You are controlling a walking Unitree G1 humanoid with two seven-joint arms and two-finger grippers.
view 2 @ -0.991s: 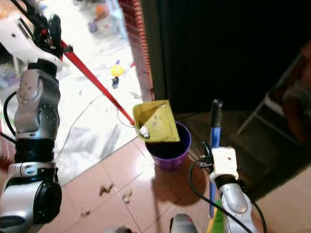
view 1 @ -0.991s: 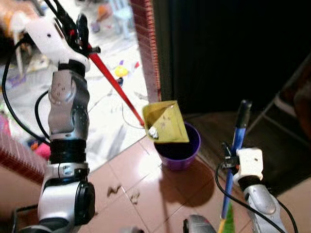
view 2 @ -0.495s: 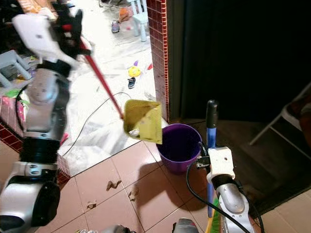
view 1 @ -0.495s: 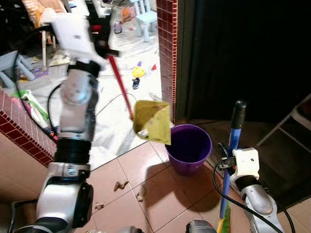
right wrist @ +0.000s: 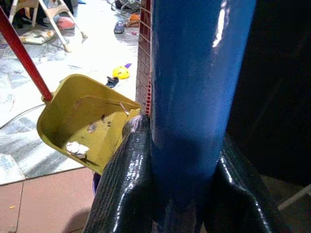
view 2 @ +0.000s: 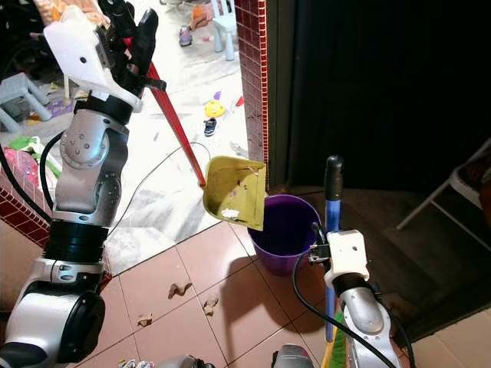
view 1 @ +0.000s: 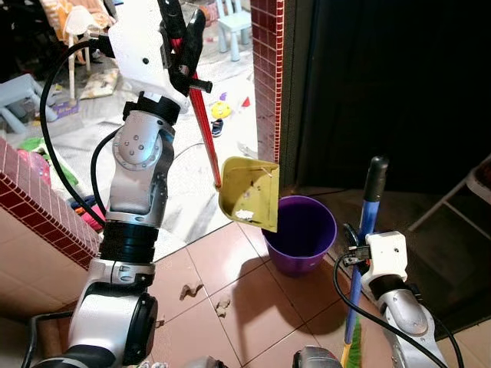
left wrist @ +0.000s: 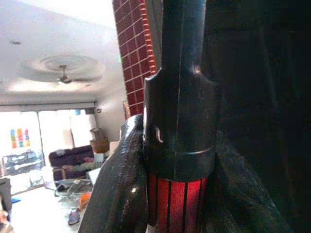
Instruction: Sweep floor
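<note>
My left gripper (view 1: 182, 46) is raised high at the left, shut on the red handle (view 1: 205, 130) of a yellow dustpan (view 1: 249, 192). The pan hangs tilted just left of the rim of a purple bin (view 1: 301, 234) and holds white and brown scraps (right wrist: 77, 148). At the lower right my right gripper (view 1: 360, 249) is shut on the blue broom handle (view 1: 368, 230), which stands nearly upright beside the bin. In the wrist views the black fingers (left wrist: 121, 189) clasp the red handle (left wrist: 177, 204), and the other pair of fingers (right wrist: 124, 184) wraps the blue pole (right wrist: 192, 97).
Brown litter scraps (view 1: 186, 291) lie on the red floor tiles in front of me. A red brick pillar (view 1: 265, 77) and a dark doorway stand behind the bin. Toys (view 1: 221, 111) and a small chair (view 1: 232, 15) lie on the pale floor beyond. A folding chair (view 1: 460, 203) stands at the right.
The camera view has shifted. The left arm has swung the dustpan from above the bin's mouth to its left rim, handle steeper. The right gripper still holds the broom upright.
</note>
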